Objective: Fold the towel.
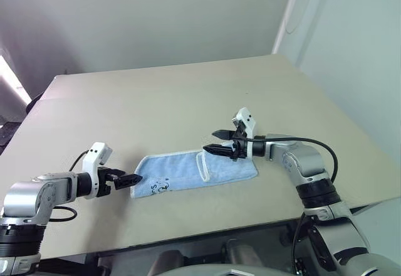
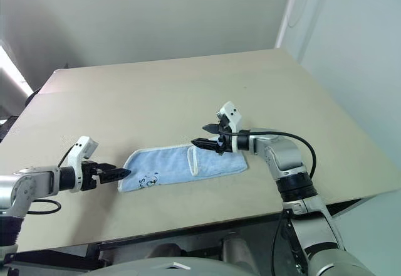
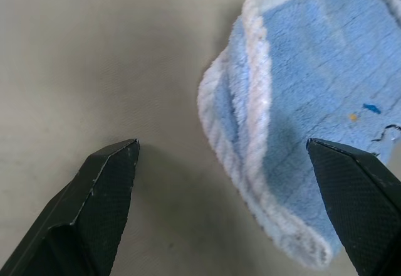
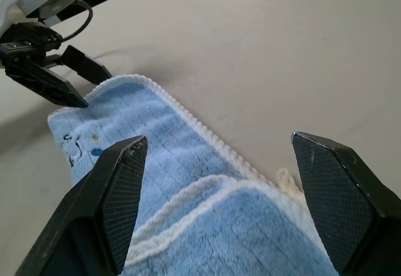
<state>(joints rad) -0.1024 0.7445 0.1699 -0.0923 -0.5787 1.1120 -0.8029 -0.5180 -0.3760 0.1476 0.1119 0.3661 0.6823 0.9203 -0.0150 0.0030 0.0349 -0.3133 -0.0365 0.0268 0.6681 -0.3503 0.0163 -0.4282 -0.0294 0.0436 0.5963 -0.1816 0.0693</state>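
The towel (image 1: 194, 172) is seen lying as a long narrow strip near the front edge of the desk (image 1: 175, 94), already doubled lengthwise, with its right end turned over onto the middle so that a white hem crosses the strip. The left claw (image 1: 130, 179) is held wide open at the strip's left end, one finger over the cloth and the other over bare desk, while the right claw (image 1: 219, 142) is held open just above the folded-over right part, nothing being gripped by either. The folding is judged partly done, the left end remaining to be brought over.
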